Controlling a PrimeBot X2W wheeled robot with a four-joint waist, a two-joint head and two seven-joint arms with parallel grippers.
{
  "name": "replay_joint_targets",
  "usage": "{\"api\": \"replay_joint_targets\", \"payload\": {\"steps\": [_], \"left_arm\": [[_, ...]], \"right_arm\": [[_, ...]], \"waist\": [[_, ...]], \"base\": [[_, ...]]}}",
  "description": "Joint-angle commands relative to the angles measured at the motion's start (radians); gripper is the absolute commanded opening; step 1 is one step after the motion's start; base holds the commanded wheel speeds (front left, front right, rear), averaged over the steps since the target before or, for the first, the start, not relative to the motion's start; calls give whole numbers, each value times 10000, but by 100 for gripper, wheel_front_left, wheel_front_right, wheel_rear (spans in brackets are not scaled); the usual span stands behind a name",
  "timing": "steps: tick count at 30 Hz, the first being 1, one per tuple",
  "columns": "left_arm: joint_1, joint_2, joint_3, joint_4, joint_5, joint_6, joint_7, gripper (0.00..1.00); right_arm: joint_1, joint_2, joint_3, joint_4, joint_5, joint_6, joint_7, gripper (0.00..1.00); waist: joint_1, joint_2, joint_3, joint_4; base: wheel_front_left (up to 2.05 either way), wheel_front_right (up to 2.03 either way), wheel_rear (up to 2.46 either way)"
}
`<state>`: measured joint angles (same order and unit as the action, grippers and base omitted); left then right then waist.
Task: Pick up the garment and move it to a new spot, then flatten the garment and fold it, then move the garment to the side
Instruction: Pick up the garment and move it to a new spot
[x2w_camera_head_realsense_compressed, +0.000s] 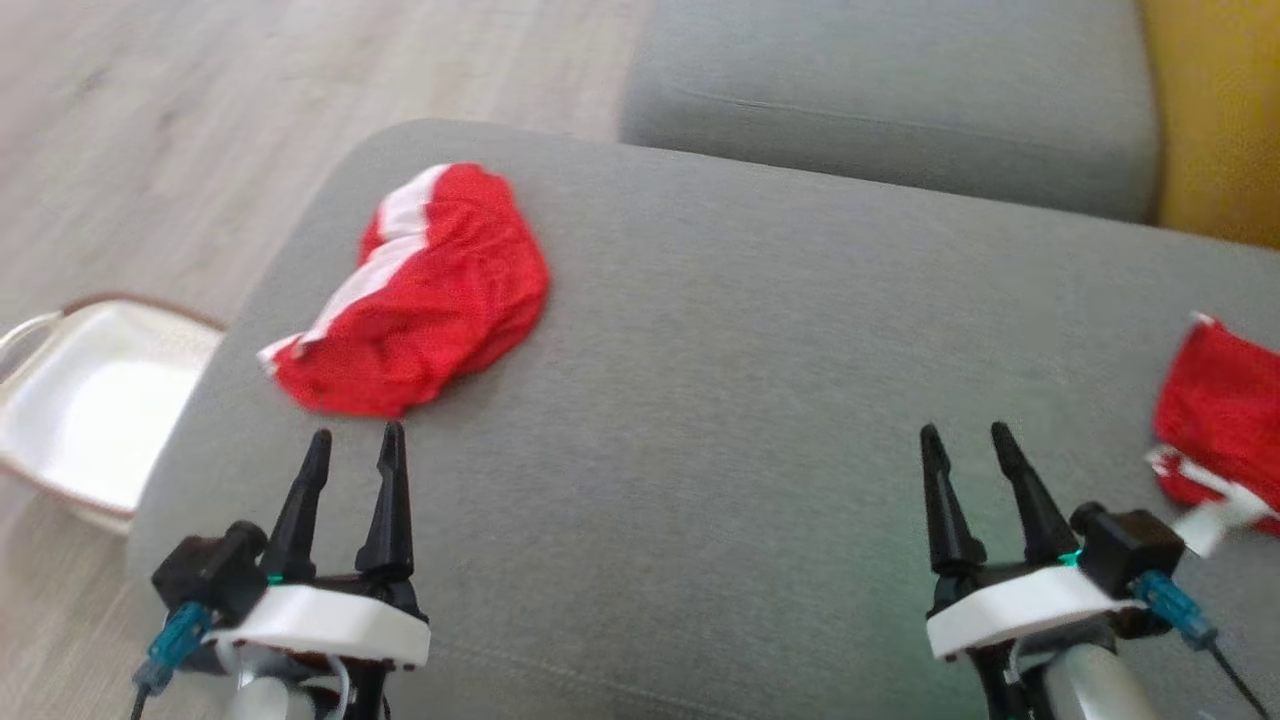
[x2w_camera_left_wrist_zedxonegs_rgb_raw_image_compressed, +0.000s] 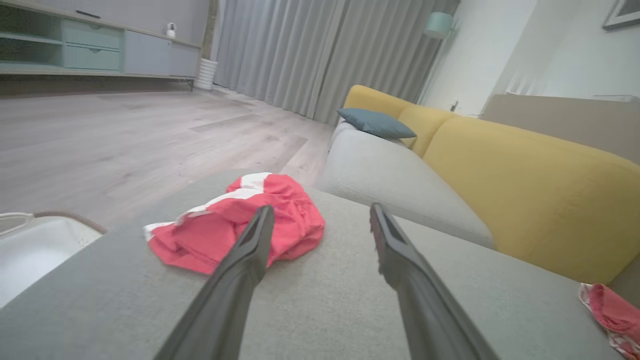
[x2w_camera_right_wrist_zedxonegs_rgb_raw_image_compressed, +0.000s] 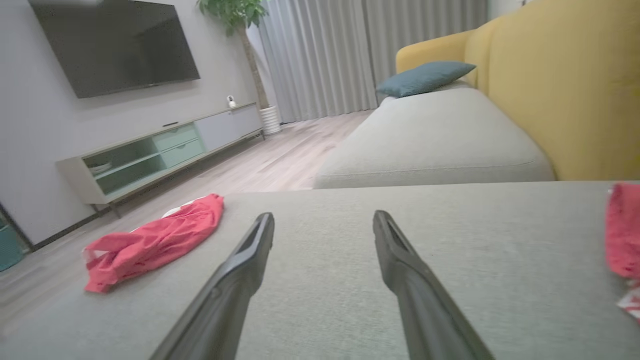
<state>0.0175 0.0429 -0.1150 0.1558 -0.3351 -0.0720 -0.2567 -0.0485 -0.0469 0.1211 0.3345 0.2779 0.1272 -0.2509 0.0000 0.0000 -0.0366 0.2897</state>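
A crumpled red garment (x2w_camera_head_realsense_compressed: 425, 290) with white stripes lies on the grey cushion (x2w_camera_head_realsense_compressed: 720, 420), toward its far left corner; it also shows as the garment (x2w_camera_left_wrist_zedxonegs_rgb_raw_image_compressed: 240, 227) and the garment (x2w_camera_right_wrist_zedxonegs_rgb_raw_image_compressed: 155, 242) in the wrist views. My left gripper (x2w_camera_head_realsense_compressed: 355, 440) hovers open just short of its near edge, nothing between the fingers. My right gripper (x2w_camera_head_realsense_compressed: 965, 435) stands open over bare cushion at the lower right. The left gripper (x2w_camera_left_wrist_zedxonegs_rgb_raw_image_compressed: 320, 215) and the right gripper (x2w_camera_right_wrist_zedxonegs_rgb_raw_image_compressed: 322, 220) both show spread fingers.
A second red and white cloth (x2w_camera_head_realsense_compressed: 1215, 430) lies at the cushion's right edge. A white basket (x2w_camera_head_realsense_compressed: 85, 400) sits on the wood floor to the left. Another grey seat (x2w_camera_head_realsense_compressed: 890, 90) and a yellow sofa back (x2w_camera_left_wrist_zedxonegs_rgb_raw_image_compressed: 525, 190) lie beyond.
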Motion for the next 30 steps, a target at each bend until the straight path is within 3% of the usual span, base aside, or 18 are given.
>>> {"api": "replay_joint_targets", "payload": {"steps": [1, 10, 20, 30], "left_arm": [[-394, 74, 362, -314, 97, -70, -51, 100], [-290, 74, 775, -325, 208, -163, -51, 100], [-205, 74, 1168, -605, 76, -128, -51, 100], [-999, 111, 1500, -180, 435, -387, -51, 100]], "right_arm": [[-255, -34, 306, -272, 65, 35, -108, 100], [-344, -34, 956, -86, 384, 35, -108, 100], [-791, -34, 1436, 164, 366, 35, -109, 100], [-936, -34, 448, -82, -124, 35, -109, 100]], "waist": [[0, 0, -96, 734], [0, 0, -141, 1938], [0, 0, 131, 2089], [0, 0, 850, 1818]], "base": [[0, 0, 0], [0, 0, 0], [0, 0, 0], [0, 0, 0]]}}
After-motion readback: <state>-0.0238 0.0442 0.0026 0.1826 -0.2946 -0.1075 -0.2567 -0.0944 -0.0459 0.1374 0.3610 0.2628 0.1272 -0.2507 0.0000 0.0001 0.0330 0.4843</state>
